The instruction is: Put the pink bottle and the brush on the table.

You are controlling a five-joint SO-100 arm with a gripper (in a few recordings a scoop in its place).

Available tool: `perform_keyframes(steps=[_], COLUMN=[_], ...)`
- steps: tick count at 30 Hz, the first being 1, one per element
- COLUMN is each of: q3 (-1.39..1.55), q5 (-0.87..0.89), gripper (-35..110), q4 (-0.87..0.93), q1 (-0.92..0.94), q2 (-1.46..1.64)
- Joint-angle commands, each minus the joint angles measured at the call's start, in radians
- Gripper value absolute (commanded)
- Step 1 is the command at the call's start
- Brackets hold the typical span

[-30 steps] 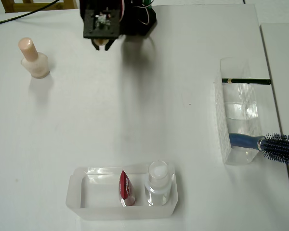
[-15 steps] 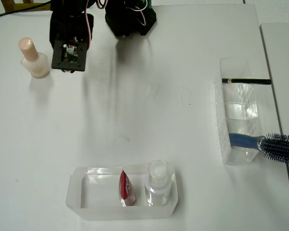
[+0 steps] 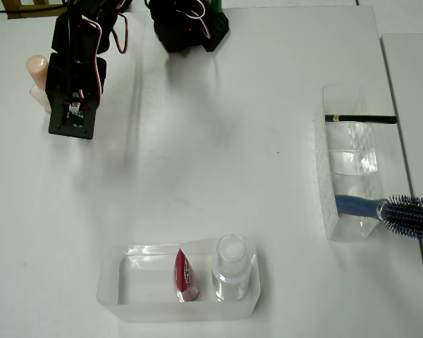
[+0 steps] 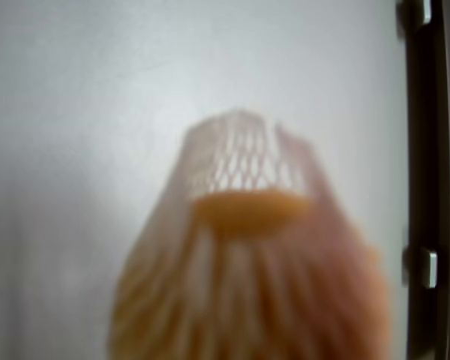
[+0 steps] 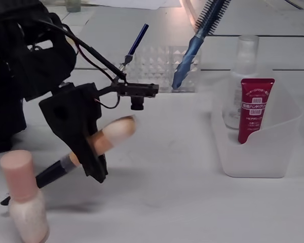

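Observation:
The pink bottle [image 3: 35, 76] stands upright on the white table [image 3: 197, 176] at the far left, partly covered by my black arm [image 3: 74, 91] in the overhead view. In the fixed view the bottle [image 5: 21, 202] is at the bottom left. Just right of it my gripper [image 5: 88, 147] is shut on the brush [image 5: 111, 134]. The brush is held above the table, tilted, with its dark handle [image 5: 50, 174] pointing down-left and its tan head up-right. The wrist view shows the blurred bristle head [image 4: 247, 285] in a white net sleeve.
A clear tray [image 3: 120, 285] near the front edge holds a red tube [image 3: 185, 274] and a clear white-capped bottle [image 3: 232, 267]. At the right a clear box [image 3: 347, 165] holds a blue hairbrush [image 3: 395, 211] and a thin dark pencil [image 3: 359, 119].
My arm has swung from the top middle to the left and now hangs beside the pink bottle, partly covering it from above. The bottle and both containers have not moved.

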Motion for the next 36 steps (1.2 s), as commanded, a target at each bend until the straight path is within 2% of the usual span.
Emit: perform_keyframes(steps=[1, 14, 25, 36], q3=[0.028, 0.250, 0.250, 0.264], q5=[-0.008, -0.006, -0.014, -0.005], gripper=[0, 0, 0, 0], q4=[-0.061, -0.132, -0.215, -0.167], q1=[0.015, 0.015, 0.015, 0.015], q2=[-0.006, 0.089, 0.023, -0.026])
